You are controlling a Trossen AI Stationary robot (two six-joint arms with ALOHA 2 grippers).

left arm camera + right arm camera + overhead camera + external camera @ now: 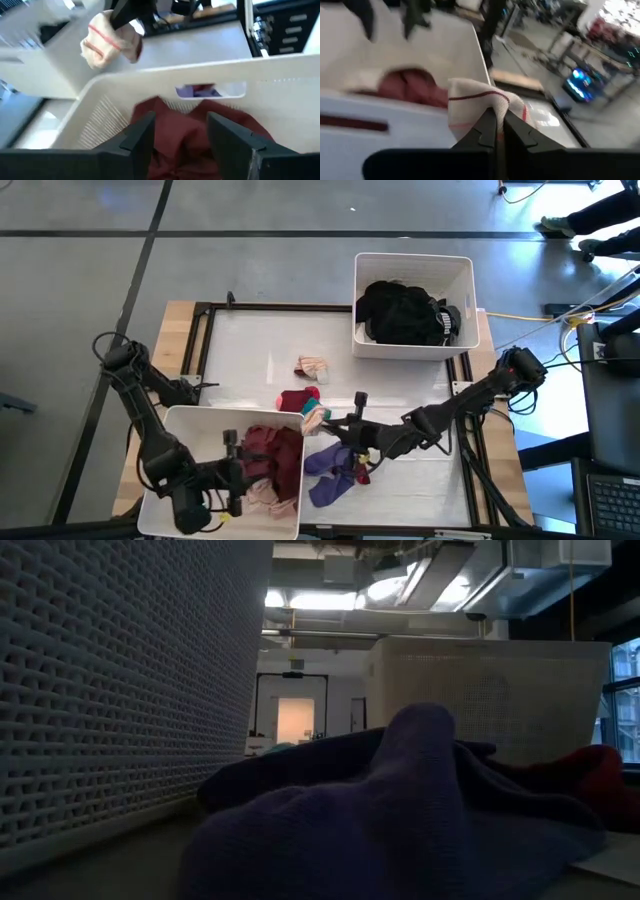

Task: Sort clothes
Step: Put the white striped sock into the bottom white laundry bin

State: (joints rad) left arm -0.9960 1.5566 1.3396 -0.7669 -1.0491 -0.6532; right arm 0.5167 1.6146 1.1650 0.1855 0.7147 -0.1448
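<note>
Clothes, sorted in part:
- Maroon garments (pixel 268 450), crumpled, with a pale pink piece (pixel 262 498) below, in the near bin.
- Black garments (pixel 405 312), heaped, in the far bin.
- White sock with red stripes (pixel 485 102), pinched and lifted at the near bin's edge.
- Purple garment (pixel 332 476), red piece (pixel 298 400) and small pale piece (pixel 312 367), loose on the counter.

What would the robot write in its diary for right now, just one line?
right tool: shut on white sock with red stripes, at near bin rim | left tool: open over maroon clothes in near bin
</note>
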